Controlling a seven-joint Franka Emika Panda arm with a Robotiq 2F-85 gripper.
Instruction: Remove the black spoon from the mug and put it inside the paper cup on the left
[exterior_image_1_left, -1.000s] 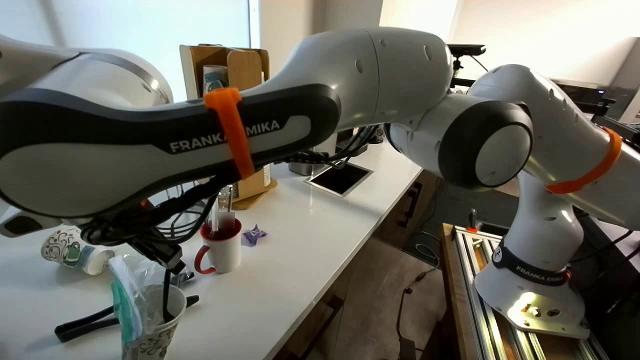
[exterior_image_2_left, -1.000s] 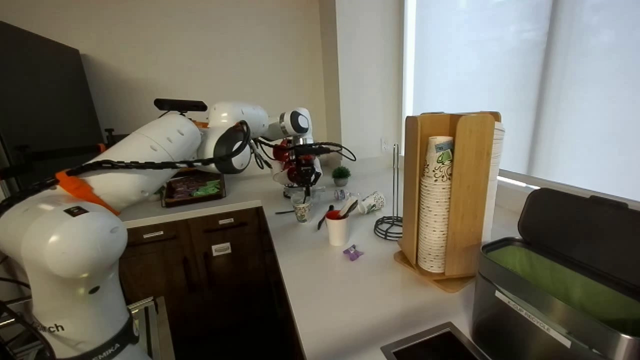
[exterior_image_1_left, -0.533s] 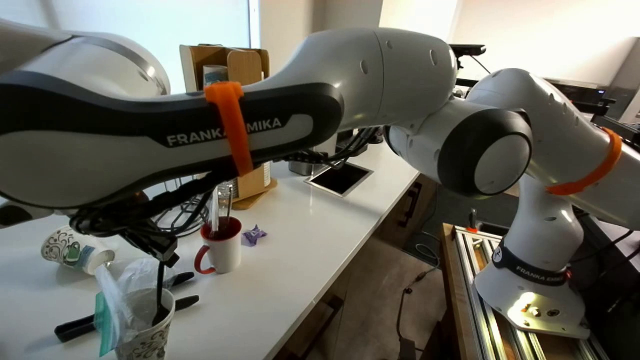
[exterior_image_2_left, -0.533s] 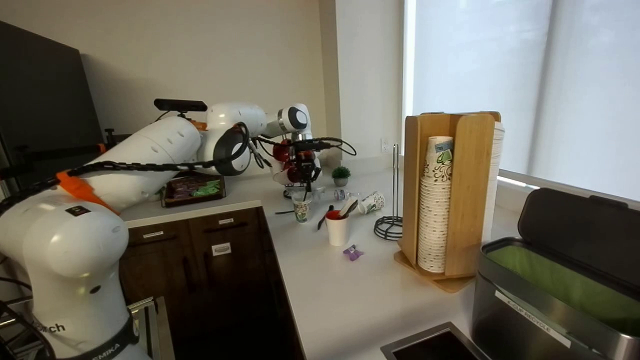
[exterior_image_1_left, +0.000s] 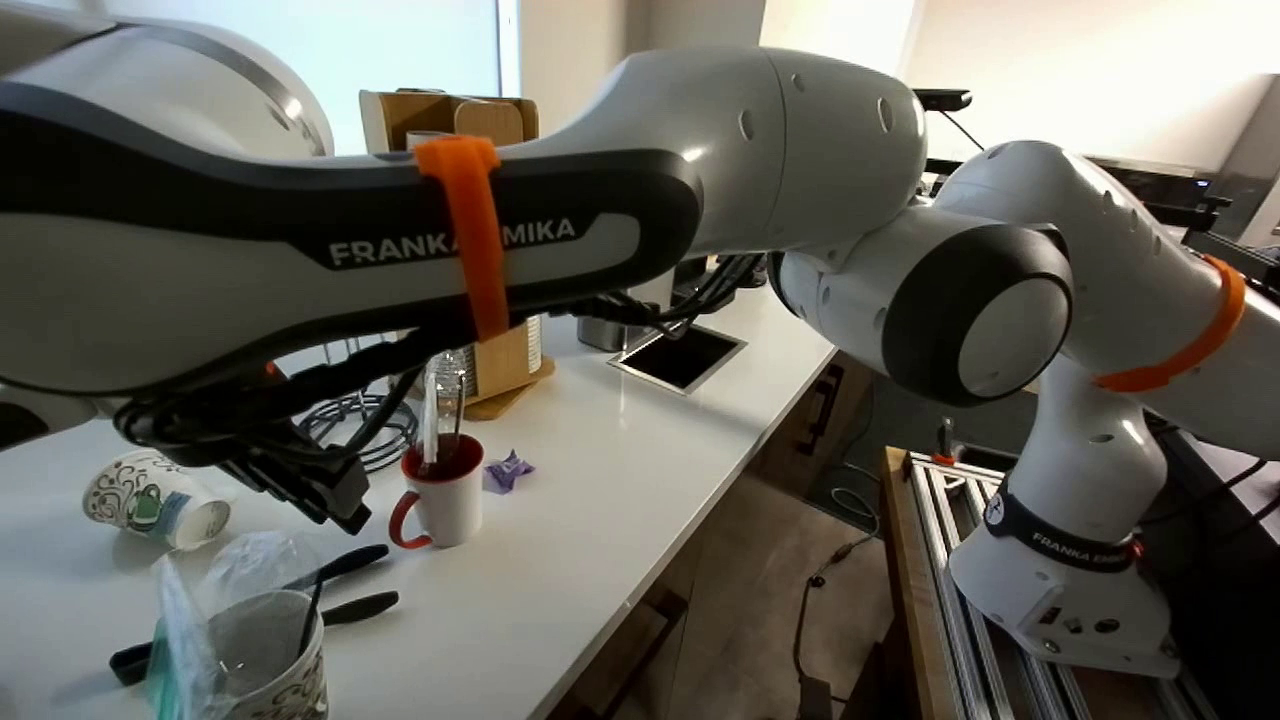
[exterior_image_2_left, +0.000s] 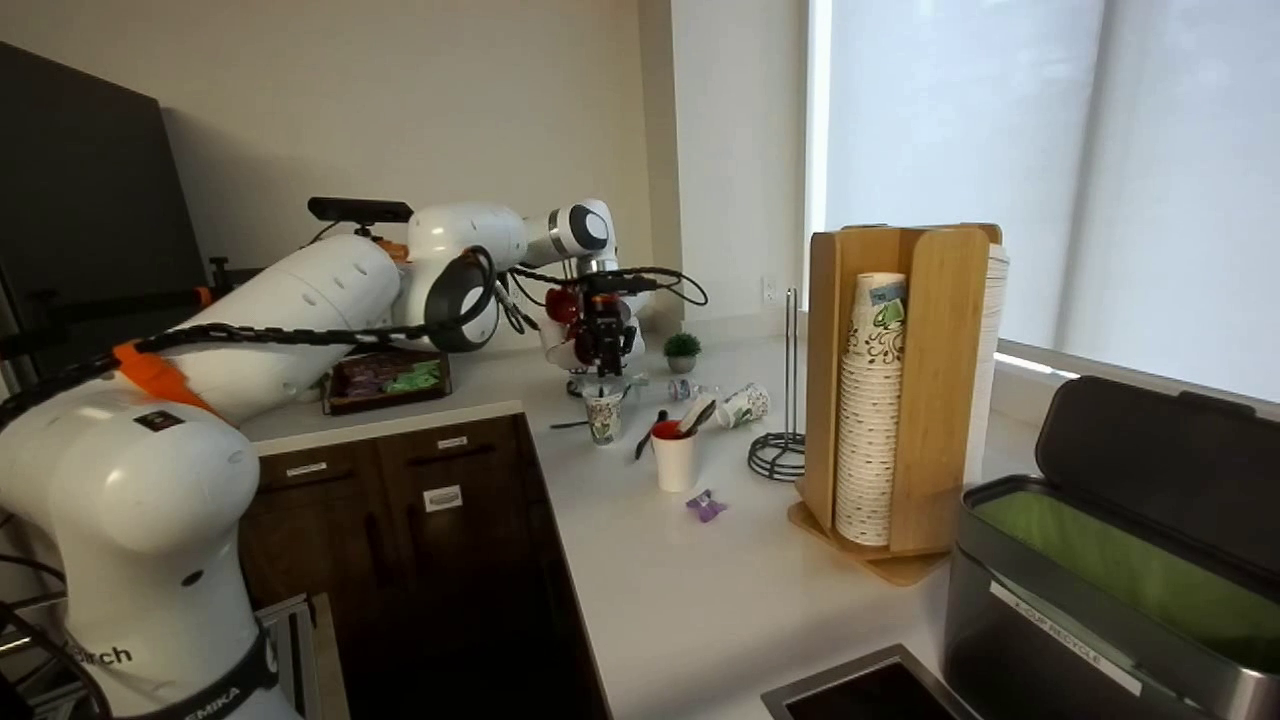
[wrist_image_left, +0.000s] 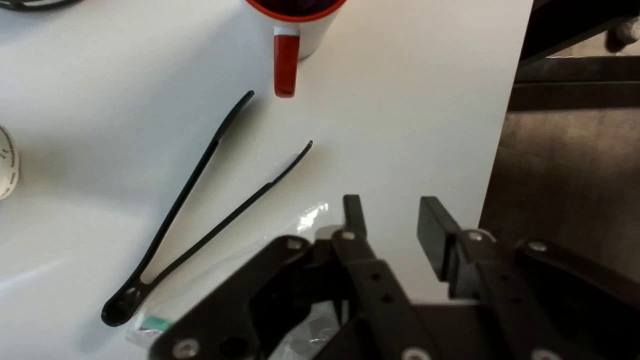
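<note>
My gripper is open and empty, just above and beside the upright paper cup, which has a printed pattern outside. The black spoon stands tilted inside this cup, its handle rising above the rim, apart from my fingers. In the wrist view the gripper shows partly open fingers over the counter; cup and spoon are not visible there. The cup also shows below the gripper in an exterior view. The mug, white with red inside and handle, holds other utensils; it also shows in the wrist view.
Open black tongs lie by the cup. A clear bag with a green edge leans at the cup. A patterned cup lies on its side. A purple wrapper, wire stand and wooden cup holder stand beyond the mug.
My gripper has let go of the spoon and risen clear of it. In an exterior view, the cup, bag and spoon have shifted left. The mug has not moved.
</note>
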